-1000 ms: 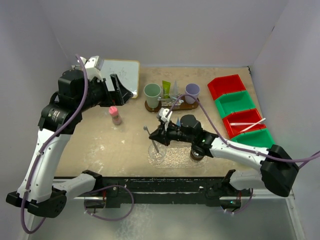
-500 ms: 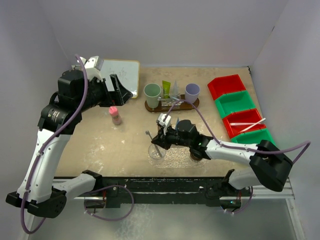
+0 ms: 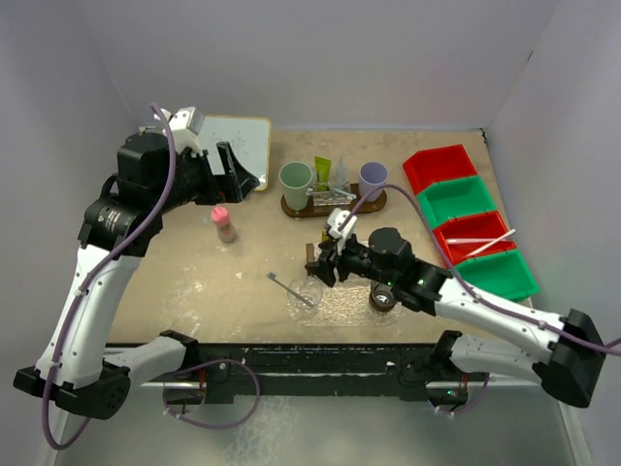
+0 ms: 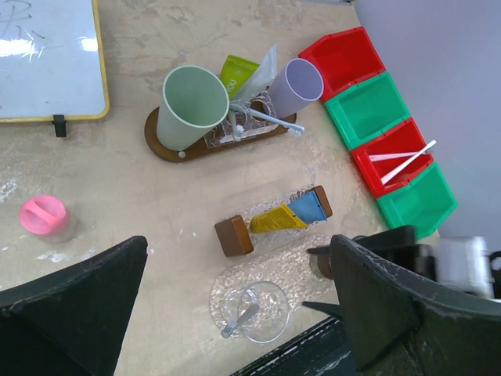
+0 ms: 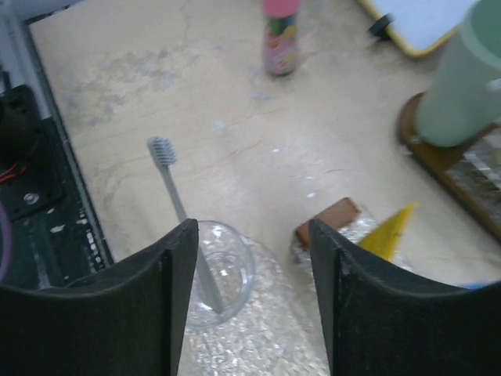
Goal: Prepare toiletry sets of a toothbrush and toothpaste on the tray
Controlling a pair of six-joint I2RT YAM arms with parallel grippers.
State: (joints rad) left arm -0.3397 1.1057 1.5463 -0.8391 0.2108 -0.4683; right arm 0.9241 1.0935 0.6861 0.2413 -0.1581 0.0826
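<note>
A toothbrush [image 3: 291, 290] leans in the clear cup [image 3: 309, 293] beneath the right gripper [image 3: 320, 264], fingers parted and empty. The left gripper [image 3: 241, 173], well behind the cup, gapes empty. Spare toothbrushes [image 3: 482, 242] wait far to the cup's right.

From here I count four bins [image 4: 344, 59], four cups [image 4: 192, 106], four tubes [image 4: 274, 220], four toothbrushes [image 4: 407, 163], one pink-capped bottle [image 4: 43, 215] and one whiteboard [image 4: 47, 63].
</note>
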